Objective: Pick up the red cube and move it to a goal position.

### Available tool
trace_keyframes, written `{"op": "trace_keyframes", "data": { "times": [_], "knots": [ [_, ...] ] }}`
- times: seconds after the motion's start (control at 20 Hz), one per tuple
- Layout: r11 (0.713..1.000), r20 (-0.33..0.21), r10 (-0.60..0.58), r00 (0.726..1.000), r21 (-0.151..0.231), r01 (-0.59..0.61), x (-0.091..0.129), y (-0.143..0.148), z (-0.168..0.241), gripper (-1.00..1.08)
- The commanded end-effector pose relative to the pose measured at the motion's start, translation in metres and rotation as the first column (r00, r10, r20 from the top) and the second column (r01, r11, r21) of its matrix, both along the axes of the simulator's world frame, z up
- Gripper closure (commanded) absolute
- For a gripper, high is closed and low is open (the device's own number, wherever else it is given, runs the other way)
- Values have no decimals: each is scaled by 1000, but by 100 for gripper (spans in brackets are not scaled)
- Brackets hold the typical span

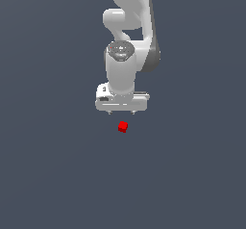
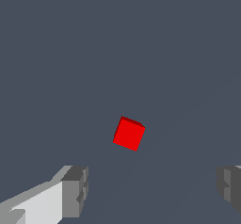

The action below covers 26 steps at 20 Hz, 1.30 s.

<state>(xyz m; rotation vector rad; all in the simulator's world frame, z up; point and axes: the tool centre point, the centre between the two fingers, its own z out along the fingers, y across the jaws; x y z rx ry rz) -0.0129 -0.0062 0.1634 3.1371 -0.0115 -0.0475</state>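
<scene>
Here the red cube [image 1: 123, 126] lies alone on the plain dark grey floor [image 1: 48, 175], just below the white gripper [image 1: 121, 112] in the exterior view and apart from it. In the wrist view the cube [image 2: 129, 133] sits turned askew, beyond the grey fingertips [image 2: 75, 190], which are spread wide and hold nothing.

Red cube [image 1: 123, 126] on the floor [image 1: 48, 175], just before the tool [image 1: 120, 111], untouched, beyond its spread fingers [image 2: 75, 190].
</scene>
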Motion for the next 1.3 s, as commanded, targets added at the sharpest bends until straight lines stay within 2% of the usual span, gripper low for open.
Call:
{"op": "trace_keyframes", "data": {
  "times": [0.0,0.35,0.65,1.25],
  "knots": [
    [1000,0,0,1000,0,0,0,0,0,-92],
    [999,3,-35,999,0,35,-1,0,-14,-92],
    [992,10,-122,992,-1,122,-5,1,-47,-92],
    [944,28,-329,944,2,329,-9,5,-131,-92]
  ]
}}
